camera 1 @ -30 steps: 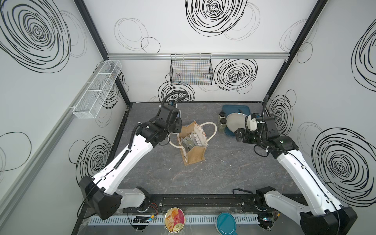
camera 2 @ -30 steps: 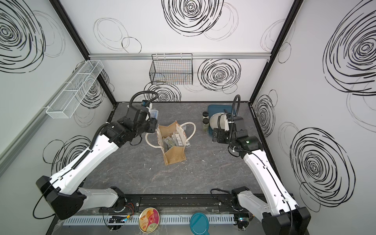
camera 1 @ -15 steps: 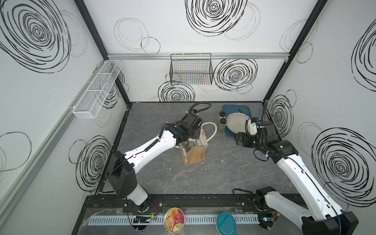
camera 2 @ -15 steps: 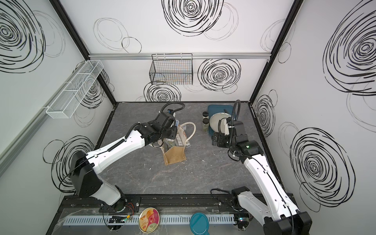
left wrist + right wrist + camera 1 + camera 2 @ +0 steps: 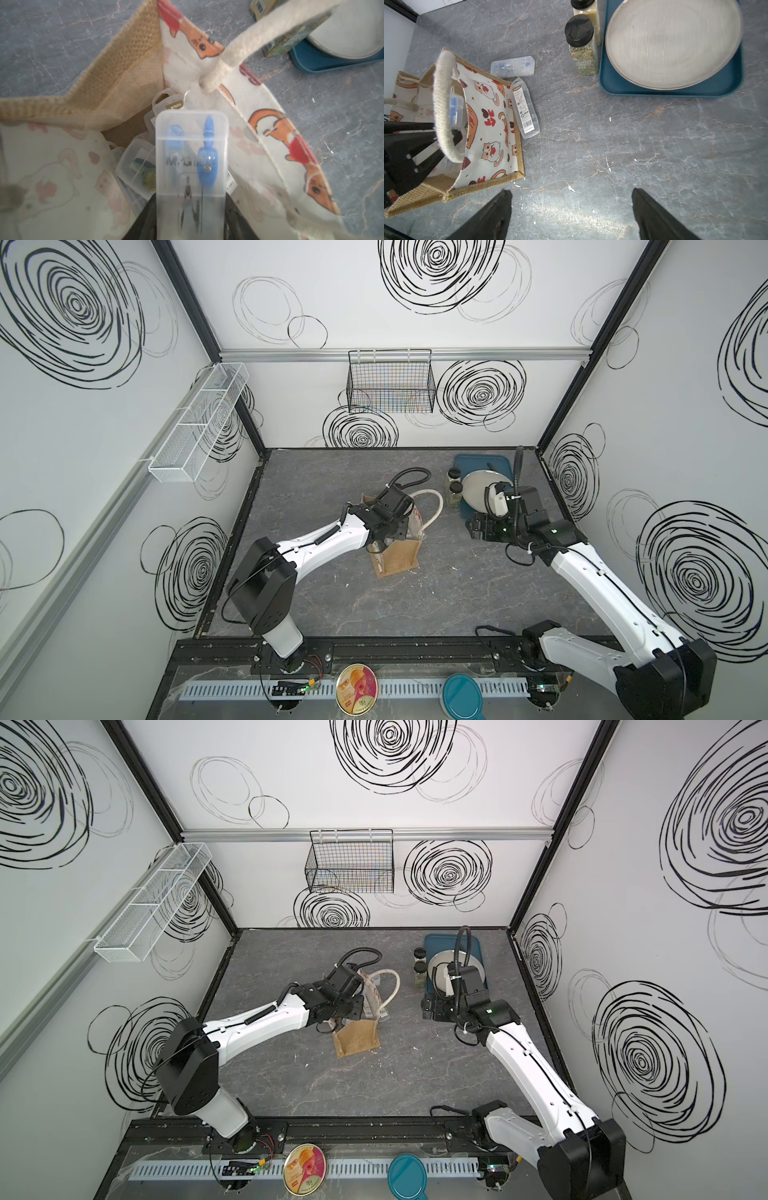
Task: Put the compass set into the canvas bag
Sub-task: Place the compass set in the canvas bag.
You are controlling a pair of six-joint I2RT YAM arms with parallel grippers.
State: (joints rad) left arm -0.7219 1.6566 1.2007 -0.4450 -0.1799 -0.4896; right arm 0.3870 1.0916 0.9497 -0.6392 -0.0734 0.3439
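Holding the compass set (image 5: 192, 155) over the canvas bag (image 5: 399, 562)

From where I stand, the grey marbled tabletop (image 5: 374, 614) fills the floor of the cell, and two white arms reach in from its front rail. The left arm (image 5: 324, 537) stretches to the middle with its wrist over the bag. The right arm (image 5: 590, 572) stops short of the blue tray (image 5: 675, 92) in the far right corner.

The bag stands upright near the middle of the tabletop. It has tan burlap sides and cream panels printed with orange cats. Its mouth is open, and a white rope handle (image 5: 444, 104) arches over it. A pale round plate (image 5: 672, 41) lies on the tray and covers most of it.

The right claw (image 5: 571, 192) hangs over bare tabletop between bag and tray, its jaws spread wide with nothing between them. The left claw (image 5: 191, 214) is closed partway on the compass set, a clear plastic case with a blue compass inside. It grips the case by one end, so the free end points down into the bag's mouth. I cannot tell whether that end is below the rim.

Two spice jars (image 5: 583, 47) with black caps stand just beside the tray, on the bag's side. A barcoded case (image 5: 525, 108) lies on the tabletop just beside the bag's printed panel. A blue-printed case (image 5: 512, 67) lies near it, toward the jars. More clear cases (image 5: 135, 166) lie in the bottom of the bag.
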